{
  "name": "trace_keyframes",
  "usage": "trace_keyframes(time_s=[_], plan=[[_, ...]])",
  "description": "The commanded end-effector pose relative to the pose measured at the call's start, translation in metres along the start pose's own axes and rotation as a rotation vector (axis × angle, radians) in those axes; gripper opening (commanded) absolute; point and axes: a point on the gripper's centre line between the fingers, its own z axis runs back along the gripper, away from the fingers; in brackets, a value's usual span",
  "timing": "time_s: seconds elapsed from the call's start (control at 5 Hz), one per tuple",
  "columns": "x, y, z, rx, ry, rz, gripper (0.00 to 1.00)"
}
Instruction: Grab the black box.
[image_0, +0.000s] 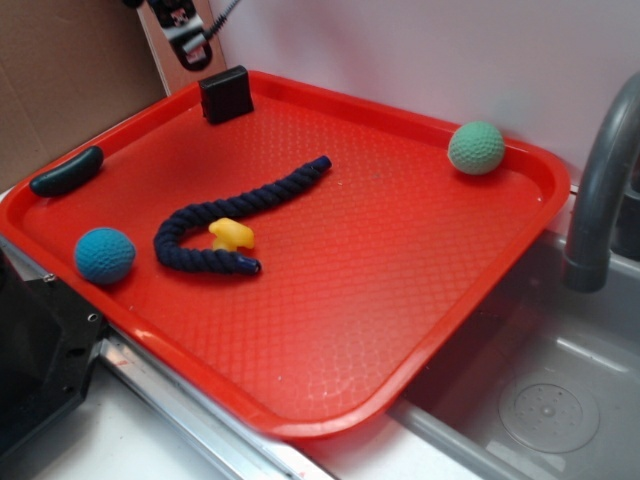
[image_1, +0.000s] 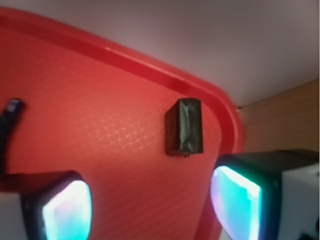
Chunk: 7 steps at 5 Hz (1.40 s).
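While the claw (image_1: 150, 210) hangs open and empty, the black box (image_1: 184, 126) sits near the red tray's (image_1: 100, 100) corner.

The small matte black rectangular box (image_1: 184, 126) lies on the red textured plastic tray (image_1: 90, 125), just inside its corner rim, ahead of the gripper (image_1: 150, 210) and between its spread fingers, apart from both.
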Motion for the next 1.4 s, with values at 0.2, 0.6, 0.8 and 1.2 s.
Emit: trace_keyframes(time_s=[0.2, 0.6, 0.8, 1.2], plan=[[0.036, 0.041, -0.032, 0.038, -0.059, 0.007, 1.00], [0.031, 0.037, -0.064, 0.032, 0.029, 0.013, 1.00], [0.026, 0.035, -0.069, 0.027, 0.027, 0.042, 0.00], [0.025, 0.005, -0.027, 0.073, -0.061, 0.015, 0.00]])
